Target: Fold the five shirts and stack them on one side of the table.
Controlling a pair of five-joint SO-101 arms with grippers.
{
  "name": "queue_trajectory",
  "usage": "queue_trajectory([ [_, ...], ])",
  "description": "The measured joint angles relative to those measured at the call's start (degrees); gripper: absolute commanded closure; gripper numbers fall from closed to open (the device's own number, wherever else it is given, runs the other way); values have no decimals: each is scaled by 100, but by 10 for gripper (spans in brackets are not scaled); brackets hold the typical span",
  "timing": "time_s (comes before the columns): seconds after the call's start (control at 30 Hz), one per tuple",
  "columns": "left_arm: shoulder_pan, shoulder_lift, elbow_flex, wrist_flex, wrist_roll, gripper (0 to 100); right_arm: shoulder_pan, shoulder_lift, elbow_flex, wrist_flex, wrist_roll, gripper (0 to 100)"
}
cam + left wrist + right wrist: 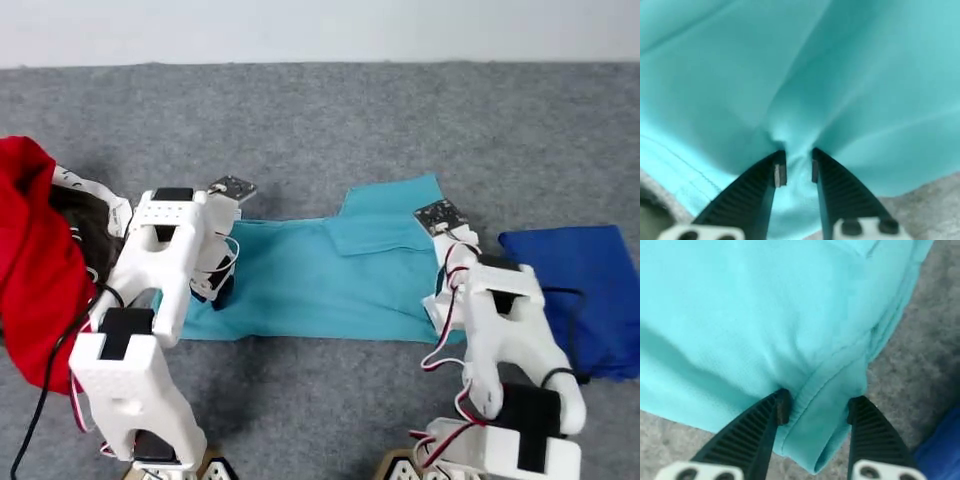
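On the grey table [320, 120], we see the teal shirt [320, 280] spread at centre, left gripper [795, 170] pinched narrow on its 9 o'clock edge, right gripper [816, 412] parted astride its 3 o'clock hem, seemingly for a fold.

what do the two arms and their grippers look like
The left arm and right arm are blocky white shells with black motors at the joints, trailing thin red, white and black wires. The left gripper and right gripper have black ridged fingers on white bases.

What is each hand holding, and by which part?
Left hand pinches the teal shirt just inside its edge. Right hand straddles its hemmed corner, open.
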Motion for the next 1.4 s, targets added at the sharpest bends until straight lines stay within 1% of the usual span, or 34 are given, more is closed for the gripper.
queue_trajectory([
  [0.17,0,-9,123,-9,0,907,360,-264,255,-9,352,801],
  [0.37,9,-18,237,-9,-114,907,765,-1178,1037,-9,844,801],
  [0.53,9,-255,334,-9,-132,907,844,-2004,1600,53,923,801],
  [0.63,0,-589,554,44,-132,906,914,-2488,1609,422,932,798],
  [0.77,-26,-1292,730,501,-132,903,949,-3174,1187,1143,826,798],
  [0.87,-26,-2048,738,791,-132,902,958,-3613,545,1785,756,798],
  [0.97,-26,-2857,738,897,-132,902,958,-3807,-123,2119,730,798],
  [1.1,-26,-3640,738,941,-132,902,923,-3516,-695,2163,695,801],
  [1.2,-26,-3789,738,835,-132,902,677,-2857,-1081,1978,545,801],
  [1.3,-26,-3798,738,738,-132,902,290,-1802,-1934,1873,316,801],
  [1.4,-26,-3798,738,712,-132,902,-88,-484,-3138,1846,149,801],
])
